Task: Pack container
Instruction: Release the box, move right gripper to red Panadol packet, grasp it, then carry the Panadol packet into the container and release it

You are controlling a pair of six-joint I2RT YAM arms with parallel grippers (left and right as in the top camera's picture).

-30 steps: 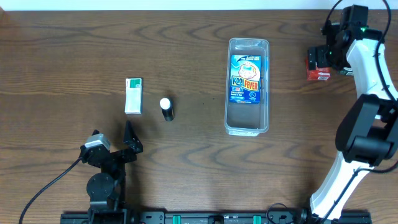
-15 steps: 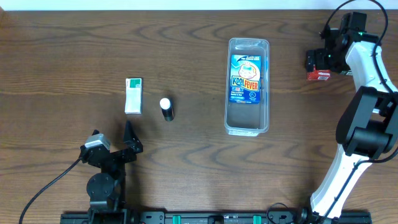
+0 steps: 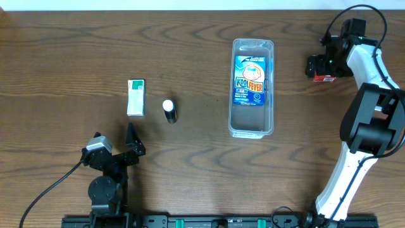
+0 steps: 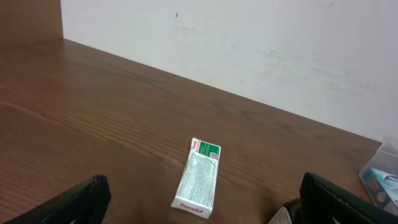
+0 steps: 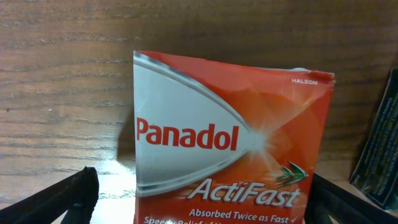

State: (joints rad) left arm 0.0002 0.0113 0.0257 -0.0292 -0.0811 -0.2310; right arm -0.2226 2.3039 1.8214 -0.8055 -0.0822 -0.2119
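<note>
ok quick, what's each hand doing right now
left hand: open, holding nothing
right hand: open, one finger on each side of the red Panadol box, not closed on it

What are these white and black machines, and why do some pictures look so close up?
These are a left robot arm and a right robot arm at a wooden table. One picture looks down from above; the other two come from cameras on each wrist. The table holds a clear container with a blue pack inside, a green-and-white box, and a little black bottle with a white cap. The right end effector, the pinching part, sits open around a red Panadol box lying on the table. The left end effector is open and holds nothing.
</note>
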